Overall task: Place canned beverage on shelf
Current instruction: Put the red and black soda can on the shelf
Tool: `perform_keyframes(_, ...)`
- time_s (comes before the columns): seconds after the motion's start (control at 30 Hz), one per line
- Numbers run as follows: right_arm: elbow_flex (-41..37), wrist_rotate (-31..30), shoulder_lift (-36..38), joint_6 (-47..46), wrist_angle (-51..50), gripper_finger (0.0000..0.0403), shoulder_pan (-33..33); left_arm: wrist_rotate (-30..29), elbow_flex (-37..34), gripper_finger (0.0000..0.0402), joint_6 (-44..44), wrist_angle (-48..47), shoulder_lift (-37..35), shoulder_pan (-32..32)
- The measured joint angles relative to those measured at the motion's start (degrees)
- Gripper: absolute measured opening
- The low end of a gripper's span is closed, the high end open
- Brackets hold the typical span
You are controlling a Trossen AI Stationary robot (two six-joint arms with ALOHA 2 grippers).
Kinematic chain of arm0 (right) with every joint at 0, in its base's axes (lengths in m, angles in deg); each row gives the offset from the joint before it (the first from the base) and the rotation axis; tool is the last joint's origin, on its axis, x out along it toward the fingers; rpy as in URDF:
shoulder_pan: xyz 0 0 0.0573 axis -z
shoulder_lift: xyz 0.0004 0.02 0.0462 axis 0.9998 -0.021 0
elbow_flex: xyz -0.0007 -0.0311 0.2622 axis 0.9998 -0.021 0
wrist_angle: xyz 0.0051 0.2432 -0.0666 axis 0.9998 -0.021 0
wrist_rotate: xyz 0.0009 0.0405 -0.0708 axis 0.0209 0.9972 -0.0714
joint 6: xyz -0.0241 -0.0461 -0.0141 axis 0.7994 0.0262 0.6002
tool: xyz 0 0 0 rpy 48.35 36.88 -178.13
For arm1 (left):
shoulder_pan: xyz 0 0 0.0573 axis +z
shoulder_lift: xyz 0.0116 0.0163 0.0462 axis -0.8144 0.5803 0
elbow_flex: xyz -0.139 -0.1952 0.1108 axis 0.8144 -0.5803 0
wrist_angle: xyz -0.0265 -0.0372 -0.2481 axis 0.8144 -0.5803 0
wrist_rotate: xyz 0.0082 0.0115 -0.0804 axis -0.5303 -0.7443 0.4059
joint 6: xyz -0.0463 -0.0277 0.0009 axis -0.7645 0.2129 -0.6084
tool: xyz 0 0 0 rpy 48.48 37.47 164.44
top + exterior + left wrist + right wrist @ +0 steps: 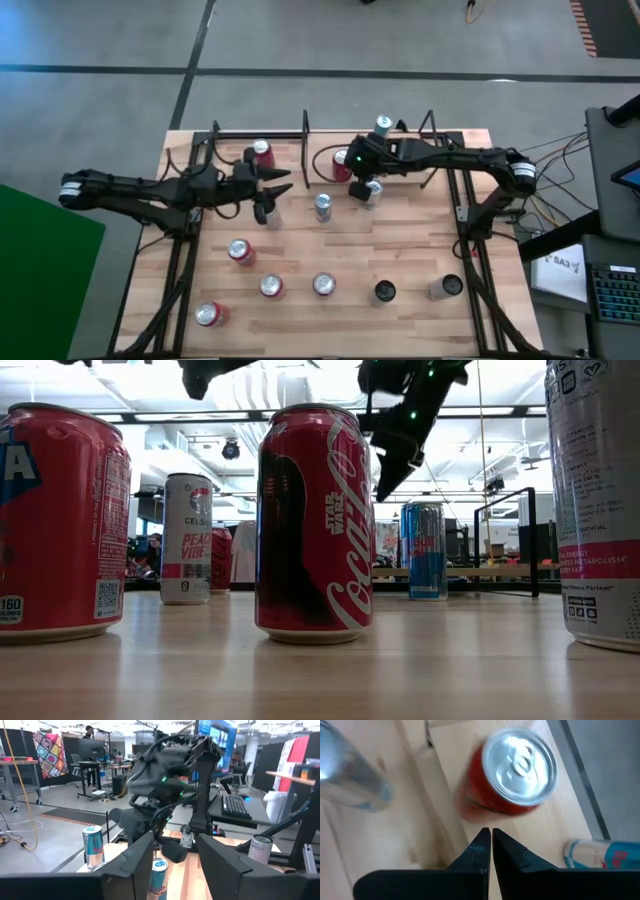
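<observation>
The right gripper (491,837) is seen with fingers pressed together, empty, above a red can (512,775) standing on the shelf (440,135) at the table's far edge. The left gripper (268,198) is poised, fingers apart, near the shelf's left end, holding nothing.

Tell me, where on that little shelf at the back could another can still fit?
The shelf looks bare in its middle, beside the red can under the right end effector. The far right corner, past the silver-topped can, also looks free. The crowded part is around the right arm.
</observation>
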Motion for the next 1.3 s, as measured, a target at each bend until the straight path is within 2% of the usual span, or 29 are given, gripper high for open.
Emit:
perform_keyframes(0.17, 0.3, 2.8, -1.7, 1.0, -1.1, 0.0009, 2.2, 0.0, -2.0, 0.0120, 0.0, 0.2, -3.0, 0.0)
perform_keyframes(0.4, 0.3, 3.1, -2.1, 1.3, -0.3, 0.0009, 2.7, -0.1, -3.5, 0.0109, 0.0, 0.5, -4.8, 0.0)
perform_keyframes(1.3, 0.5, 3.1, -4.9, 5.4, 7.9, 0.0009, 3.0, -0.2, -3.6, 0.0109, 1.4, 1.2, -4.1, 0.0)
